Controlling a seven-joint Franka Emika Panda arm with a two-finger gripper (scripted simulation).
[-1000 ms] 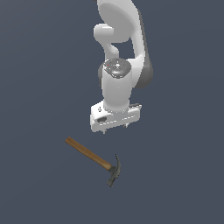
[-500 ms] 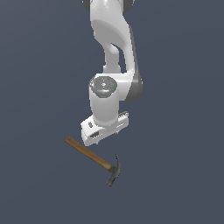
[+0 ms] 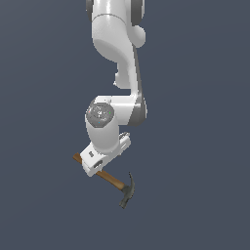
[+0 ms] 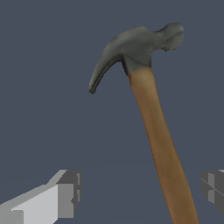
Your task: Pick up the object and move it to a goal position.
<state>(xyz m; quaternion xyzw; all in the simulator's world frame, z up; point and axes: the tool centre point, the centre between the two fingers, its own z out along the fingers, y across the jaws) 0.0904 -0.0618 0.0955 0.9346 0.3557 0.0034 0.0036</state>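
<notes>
Flat blue-grey ground fills the exterior view, where the gripper point(image 3: 99, 163) sits low over the claw hammer's point(image 3: 117, 186) handle, the head lying beyond it. Wrist view: the fingers point(image 4: 65, 194) stand wide apart, gripping nothing, with the handle point(image 4: 162, 148) between them, touching neither.

Hammer point(image 4: 153, 127): smooth brown wooden handle, matt dark-grey metal head.

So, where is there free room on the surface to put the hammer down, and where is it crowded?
Bare grey surface surrounds the hammer on every side; nothing else lies on it. The only crowded spot is at the handle, where the open gripper straddles it, one finger on each side.
</notes>
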